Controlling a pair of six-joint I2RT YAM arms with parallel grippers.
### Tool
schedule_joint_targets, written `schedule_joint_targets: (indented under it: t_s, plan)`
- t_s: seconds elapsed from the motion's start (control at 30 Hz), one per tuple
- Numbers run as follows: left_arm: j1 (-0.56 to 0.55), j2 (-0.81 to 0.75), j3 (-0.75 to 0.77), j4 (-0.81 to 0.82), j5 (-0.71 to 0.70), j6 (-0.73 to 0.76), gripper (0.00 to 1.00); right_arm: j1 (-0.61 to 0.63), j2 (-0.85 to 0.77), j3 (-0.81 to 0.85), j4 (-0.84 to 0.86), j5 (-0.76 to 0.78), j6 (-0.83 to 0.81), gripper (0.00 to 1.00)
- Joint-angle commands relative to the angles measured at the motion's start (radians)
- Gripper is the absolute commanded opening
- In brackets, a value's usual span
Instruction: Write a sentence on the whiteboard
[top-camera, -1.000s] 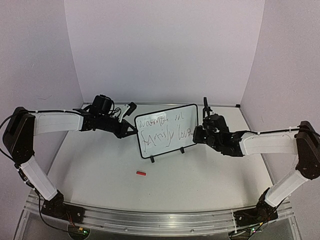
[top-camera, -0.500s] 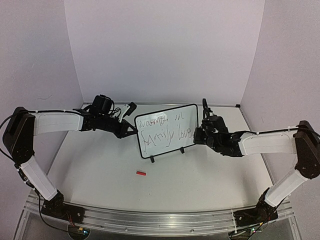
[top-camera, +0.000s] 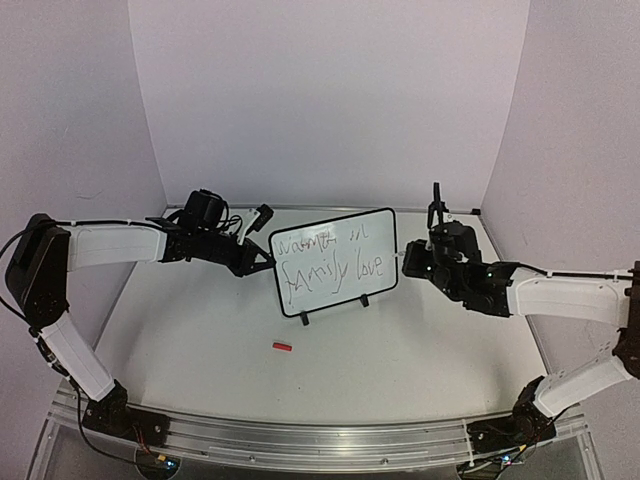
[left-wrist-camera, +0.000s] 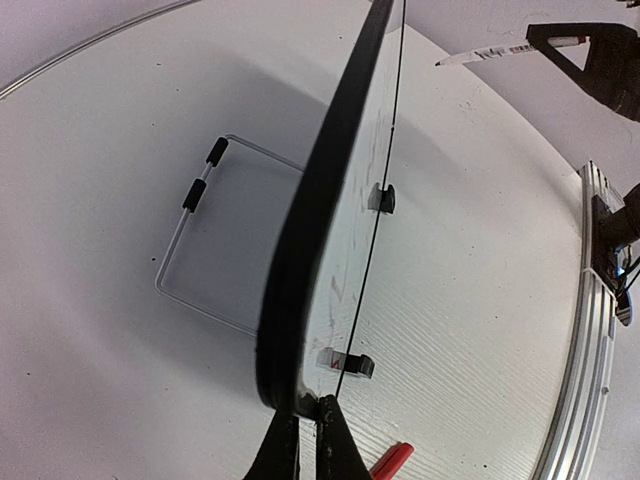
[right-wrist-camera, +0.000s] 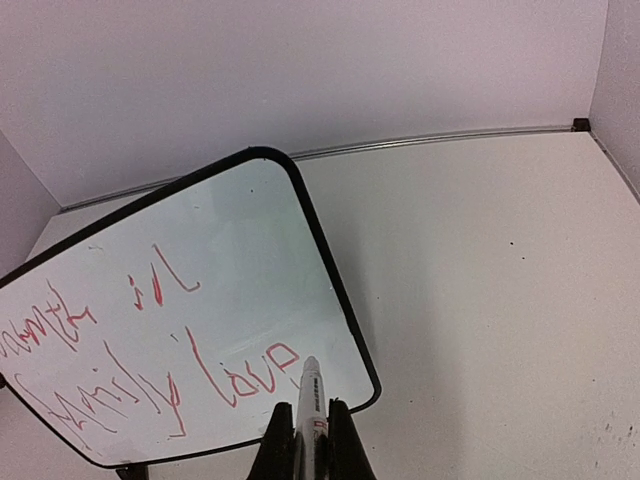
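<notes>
Top external: L end effector (top-camera: 269, 260) grips whiteboard (top-camera: 335, 262); R end effector (top-camera: 407, 262) + marker (right-wrist-camera: 310, 400) beside.

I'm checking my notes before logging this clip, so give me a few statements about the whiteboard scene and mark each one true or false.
1. The left gripper is shut on the whiteboard at its edge. True.
2. The whiteboard lies flat on the table. False: it stands upright on its clip feet.
3. The right gripper is empty. False: it is shut on a marker.
4. A small red piece lies on the table in front of the whiteboard. True.
</notes>
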Motion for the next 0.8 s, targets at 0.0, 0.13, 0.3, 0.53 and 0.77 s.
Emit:
schedule_joint_targets:
  t_s: [0.0,0.13,0.3,0.53,0.77]
  plan:
    - [0.002,0.023,0.02,-0.053,-0.069,0.047,0.0,-0.005,0.02,-0.015,-0.019,0.017,0.024,0.0]
    - [0.002,0.022,0.018,-0.053,-0.07,0.045,0.0,-0.01,0.061,-0.008,-0.004,-0.011,0.038,0.0]
    - [0.002,0.021,0.019,-0.053,-0.068,0.045,0.0,-0.016,0.096,-0.023,0.035,-0.018,0.051,0.0]
    - [0.002,0.021,0.018,-0.053,-0.07,0.046,0.0,-0.016,0.124,-0.028,0.065,-0.012,0.051,0.0]
    - [0.002,0.024,0.019,-0.053,-0.07,0.045,0.0,-0.017,0.159,-0.03,0.114,-0.008,0.05,0.0]
